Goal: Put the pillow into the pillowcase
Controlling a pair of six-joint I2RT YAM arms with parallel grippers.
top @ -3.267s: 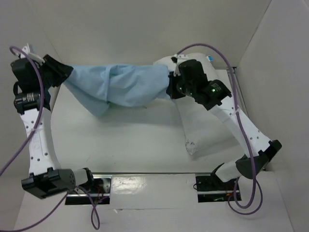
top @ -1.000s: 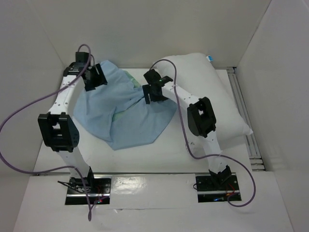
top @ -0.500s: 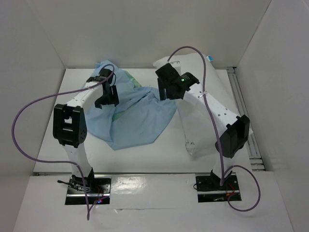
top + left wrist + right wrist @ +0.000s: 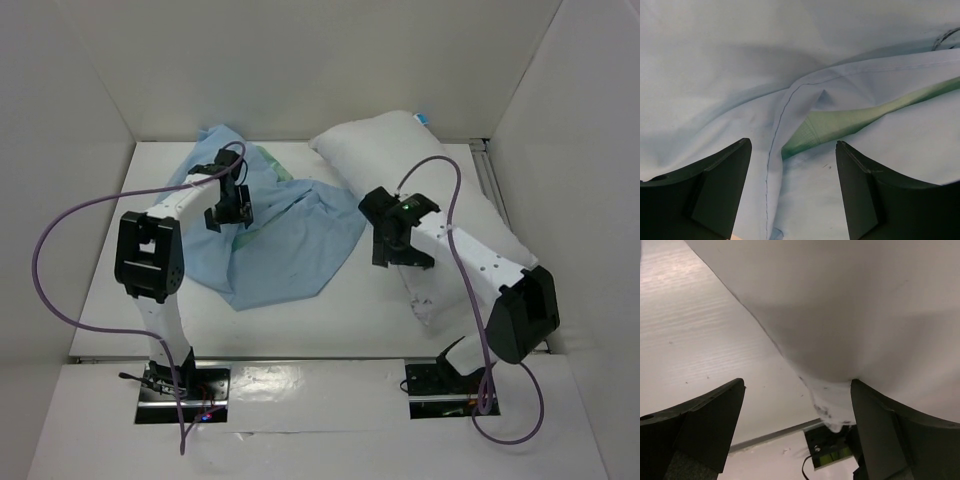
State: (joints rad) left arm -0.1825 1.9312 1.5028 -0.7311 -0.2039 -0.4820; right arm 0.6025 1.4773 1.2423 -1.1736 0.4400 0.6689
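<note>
No words or numbers can be read in any of the views. The pillow [image 4: 400, 150] has a tiny blue tag [image 4: 422, 118] at its far corner, but the tag is much too small to read. The pillowcase [image 4: 290, 250] shows only plain cloth and a stitched seam.

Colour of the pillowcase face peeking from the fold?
Green; pillowcase otherwise pale blue. Left wrist view.

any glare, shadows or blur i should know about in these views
Top view: even, soft light, with glare on the glossy strip at the near edge. Left wrist: pillowcase sharp down to its stitching, a soft shadow along the fold, gripper fingers dark. Right wrist: pillow shaded grey underneath, streaky sheen on the table.
</note>
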